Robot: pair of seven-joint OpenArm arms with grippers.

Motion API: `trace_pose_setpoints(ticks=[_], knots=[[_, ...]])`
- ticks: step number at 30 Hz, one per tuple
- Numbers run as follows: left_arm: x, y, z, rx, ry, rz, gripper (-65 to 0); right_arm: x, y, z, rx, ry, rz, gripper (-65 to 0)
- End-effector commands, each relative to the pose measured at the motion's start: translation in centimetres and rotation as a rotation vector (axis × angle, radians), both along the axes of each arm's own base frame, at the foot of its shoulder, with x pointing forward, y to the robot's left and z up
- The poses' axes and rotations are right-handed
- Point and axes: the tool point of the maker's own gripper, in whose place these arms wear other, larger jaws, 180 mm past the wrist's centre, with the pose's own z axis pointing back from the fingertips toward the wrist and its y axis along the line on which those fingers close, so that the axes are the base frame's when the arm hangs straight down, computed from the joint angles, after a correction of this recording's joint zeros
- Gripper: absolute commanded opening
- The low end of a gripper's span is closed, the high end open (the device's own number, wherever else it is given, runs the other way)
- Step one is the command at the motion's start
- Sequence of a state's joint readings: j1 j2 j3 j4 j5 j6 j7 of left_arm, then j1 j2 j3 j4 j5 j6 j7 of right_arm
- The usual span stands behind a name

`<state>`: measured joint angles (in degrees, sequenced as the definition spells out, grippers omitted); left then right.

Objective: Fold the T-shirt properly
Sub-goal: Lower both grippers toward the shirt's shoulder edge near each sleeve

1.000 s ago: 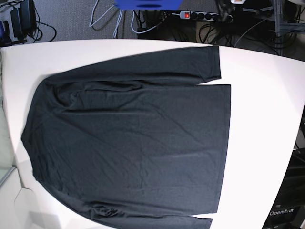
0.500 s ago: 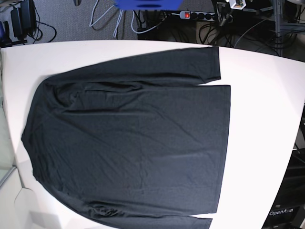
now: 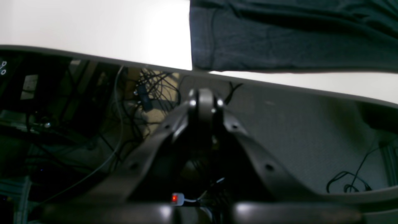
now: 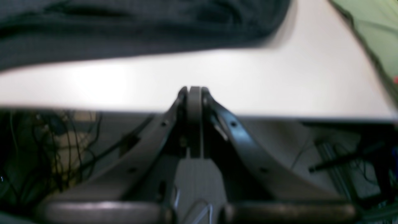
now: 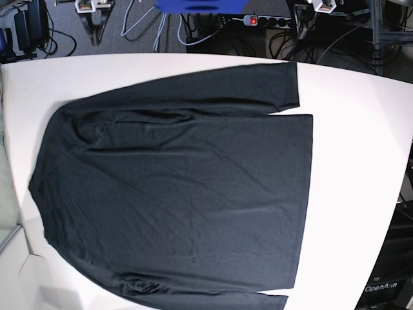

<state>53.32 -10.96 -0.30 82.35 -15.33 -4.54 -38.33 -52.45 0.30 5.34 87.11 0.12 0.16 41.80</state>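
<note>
The T-shirt (image 5: 174, 194), black and long-sleeved, lies spread flat on the white table (image 5: 361, 161), with its hem toward the right and one sleeve along the far edge. That sleeve's cuff (image 3: 279, 40) reaches the table edge just ahead of my left gripper (image 3: 203, 93), which is shut and empty off the table's far side (image 5: 306, 16). My right gripper (image 4: 194, 90) is also shut and empty at the far edge, facing a bare strip of table and the shirt's shoulder (image 4: 124, 28). It shows small at the far left in the base view (image 5: 93, 16).
Beyond the far table edge are a power strip (image 5: 271, 21) with a red light, tangled cables (image 5: 148, 26) and grey floor. A pale green surface (image 5: 6, 194) borders the table's left side. Dark equipment (image 5: 393, 271) stands at the lower right.
Both arms have come into the base view at the far edge, the right-wrist arm at top left and the left-wrist arm a little further in at top right. The shirt has not moved.
</note>
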Motion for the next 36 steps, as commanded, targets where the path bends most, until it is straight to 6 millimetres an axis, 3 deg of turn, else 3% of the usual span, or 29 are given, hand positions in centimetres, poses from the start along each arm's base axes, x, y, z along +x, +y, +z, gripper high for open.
trace_pose_setpoints(ticks=[1,6,9,15,19,29,36], knots=[[0.1,0.0,1.1,-0.006,-0.032,0.002,-65.0,0.1,0.0,1.1,-0.004,-0.025,0.009,-65.0],[0.9,0.2,2.3,-0.05,-0.051,0.041,-64.7,1.6,0.1,2.1,-0.003,-0.024,0.009,-64.9],[2.0,0.9,2.3,-0.059,-0.004,0.041,-60.2,2.4,0.1,2.7,-0.003,-0.027,0.009,-64.5],[3.1,1.9,2.7,-0.061,0.02,0.067,-50.9,3.0,0.6,3.0,0.008,-0.03,0.02,-52.0],[3.9,1.9,2.8,-0.063,0.005,0.066,-50.7,3.7,0.8,3.2,0.013,-0.048,0.024,-47.1],[5.4,1.7,3.0,-0.073,-0.029,0.065,-50.3,4.4,0.9,3.2,0.015,-0.062,0.024,-46.9],[6.0,1.1,1.8,-0.093,0.025,0.079,-29.3,4.4,0.9,3.3,0.014,-0.063,0.025,-47.0]])
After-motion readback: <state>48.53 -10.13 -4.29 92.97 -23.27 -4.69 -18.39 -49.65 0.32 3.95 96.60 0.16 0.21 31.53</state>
